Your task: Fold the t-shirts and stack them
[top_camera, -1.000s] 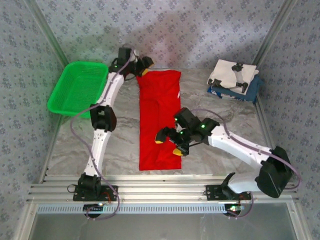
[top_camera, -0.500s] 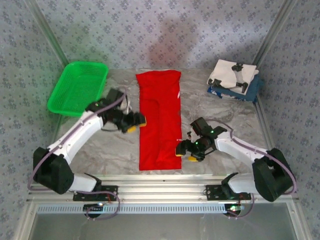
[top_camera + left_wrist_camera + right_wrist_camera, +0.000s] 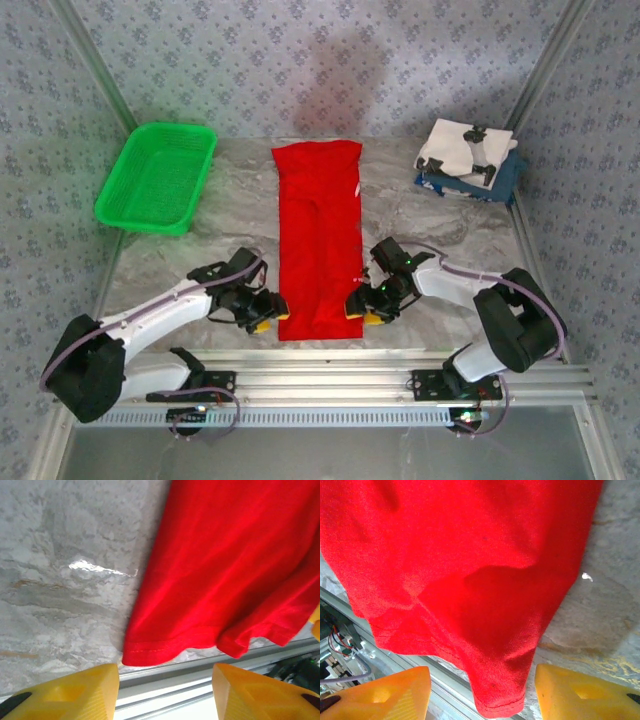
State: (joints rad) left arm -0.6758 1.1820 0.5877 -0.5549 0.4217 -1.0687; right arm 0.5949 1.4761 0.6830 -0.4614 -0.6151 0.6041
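— On the grey surface (image 3: 440,230), in the middle?
— Red tee (image 3: 318,240). Laid flat, folded into a long thin strip, running from far to near. Bottom hem close to the metal rail (image 3: 330,365) at the near edge. Some wrinkles in the cloth near the hem.
— And by its near left corner?
— Left fingers (image 3: 262,324), yellow, low down, just beside the hem.
— Spread or pressed together?
— Spread. Seen from the left wrist, wide gap between the two tips, red corner just ahead of the gap. Not touching the cloth, not pinching anything.
— And by the near right corner?
— Right fingers (image 3: 373,318), yellow too, right at the edge of the cloth. Spread as well. Seen from the right wrist, red corner poking into the gap, no tip closed on it.
— Far right of the surface?
— Small pile: white tee (image 3: 455,145) on top, dark blue tee (image 3: 505,178) under it, both folded, well apart from the red one.
— Far left?
— Green basket (image 3: 140,224), sitting on the corner of the surface, well apart from the red tee and from both sets of fingers.
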